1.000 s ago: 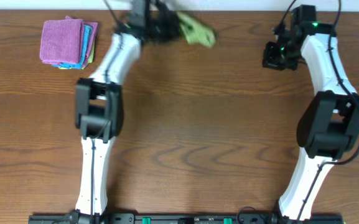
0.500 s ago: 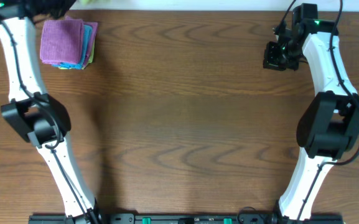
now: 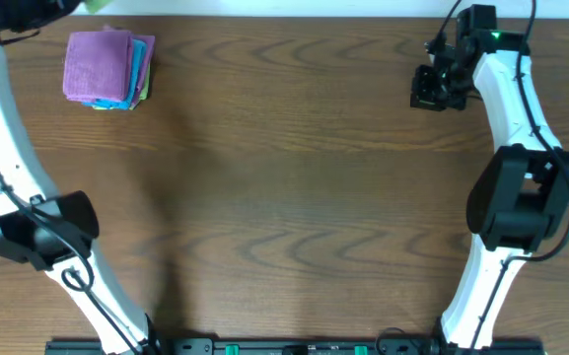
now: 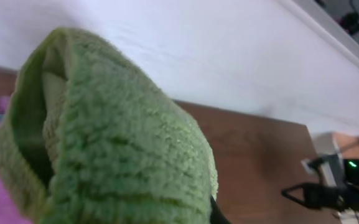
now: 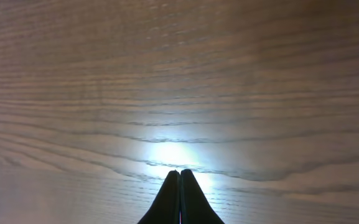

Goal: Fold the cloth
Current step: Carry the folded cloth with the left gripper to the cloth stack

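Overhead: left gripper [image 3: 57, 8] sits at the far left corner, right at the edge of the table [image 3: 284, 197]. Only a sliver of the cloth [image 3: 99, 4] shows, near the stack of folded cloths [image 3: 106, 67]. Risk, we judge: let go here, it lands wadded on that stack or off the table. Left wrist: the cloth [image 4: 104, 143] is bunched and covers much of the left of the view; jaws hidden, clamped on it by our reckoning. Right wrist: right gripper [image 5: 180, 186] pinched closed, empty, above the wood.
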